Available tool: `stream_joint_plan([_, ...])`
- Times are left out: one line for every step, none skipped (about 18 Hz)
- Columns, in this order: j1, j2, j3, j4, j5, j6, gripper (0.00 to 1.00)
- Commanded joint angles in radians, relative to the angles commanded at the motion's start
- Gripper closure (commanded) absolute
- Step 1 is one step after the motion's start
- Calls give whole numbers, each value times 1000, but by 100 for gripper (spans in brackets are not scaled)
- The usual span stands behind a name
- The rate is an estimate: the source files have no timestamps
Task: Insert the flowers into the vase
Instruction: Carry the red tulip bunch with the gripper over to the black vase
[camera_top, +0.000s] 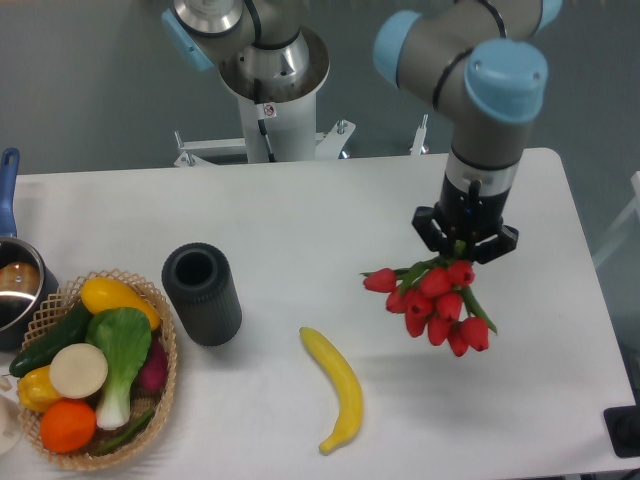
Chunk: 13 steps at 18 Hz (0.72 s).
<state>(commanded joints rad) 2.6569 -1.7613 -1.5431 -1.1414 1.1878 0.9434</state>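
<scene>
- Gripping the flowers (432, 300) in the pincer (465, 243), jaws clamped on the hidden stem end, with the black pincer body pointing down from the grey, blue-capped arm (480, 95).
- Hanging above the right half of the white tabletop (330, 215), red buds fanning out down and to the left, a few green leaves showing among them.
- Not touching the tabletop, as far as can be told from this high view.
- Standing upright on the left half of the tabletop: the vase (201, 293), dark, ribbed, round mouth open and facing up, well apart from the flowers.
- Lying between vase and flowers, nearer the front edge: a yellow banana (335, 385), curved, flat on the tabletop.
- Sitting just left of the vase, almost touching it: a wicker basket (167, 375), holding a bok choy (120, 350), a yellow squash (115, 297), a dark green cucumber (55, 338), an orange (68, 425), a pale round slice (78, 370), a yellow pepper (30, 388) and something purple at the right rim.
- Showing at the far left edge: a metal pot (15, 285) with a blue handle, partly cut off.
- Rising behind the tabletop: the arm's base column (265, 85).
</scene>
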Motion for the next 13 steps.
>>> stream_joint_plan([-3, 23, -24, 35, -34, 0, 100])
stream_joint_plan([-8, 32, -47, 101, -63, -6, 100])
stream_joint_plan([-24, 42, -75, 165, -89, -15, 100])
stream_joint_plan([-43, 52, -98, 214, -120, -31, 100])
stream_joint_plan([-52, 63, -118, 248, -152, -49, 100])
stream_joint_plan([-55, 87, -135, 264, -181, -66, 100])
stream_joint_plan([-57, 109, -147, 268, -218, -83, 100])
stream_joint_plan([-55, 121, -153, 272, -276, -95, 100])
stream_joint_plan([-55, 132, -163, 272, -342, -95, 100])
stream_joint_plan([-54, 138, -169, 272, -406, -95, 100])
stream_joint_plan([-52, 143, -172, 272, -460, -95, 100])
stream_joint_plan([-54, 149, -173, 272, -509, -98, 100])
stream_joint_plan([-57, 167, -181, 272, -545, -107, 100])
